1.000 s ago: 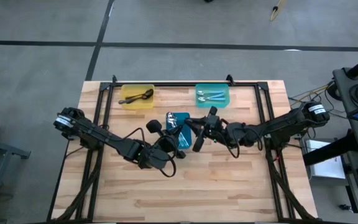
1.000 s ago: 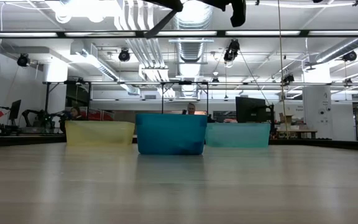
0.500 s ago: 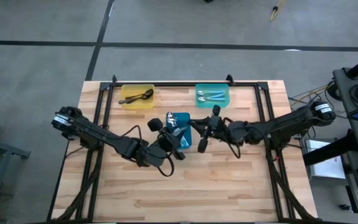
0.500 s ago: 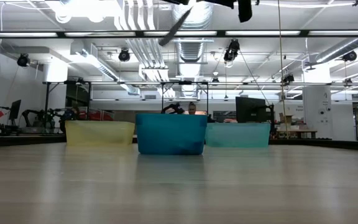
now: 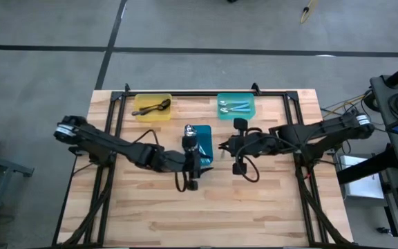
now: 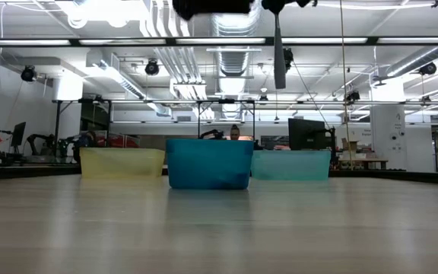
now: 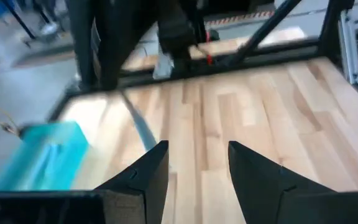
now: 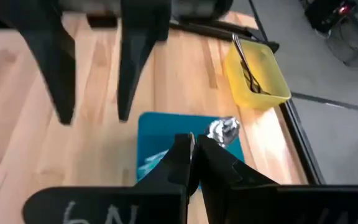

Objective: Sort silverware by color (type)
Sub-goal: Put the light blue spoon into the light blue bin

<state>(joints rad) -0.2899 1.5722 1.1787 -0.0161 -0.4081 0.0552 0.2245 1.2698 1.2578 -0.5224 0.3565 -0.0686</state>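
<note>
Dark spoons (image 5: 155, 106) lie in the yellow tray (image 5: 142, 114) and blue-handled spoons (image 5: 235, 107) in the teal tray (image 5: 222, 113). Silver spoons (image 8: 224, 130) remain in the blue tray (image 5: 205, 131). The right gripper (image 8: 193, 163) is pinched closed, seemingly empty, over it; the left gripper (image 7: 193, 163) is spread open above the worktop (image 5: 254, 200).
</note>
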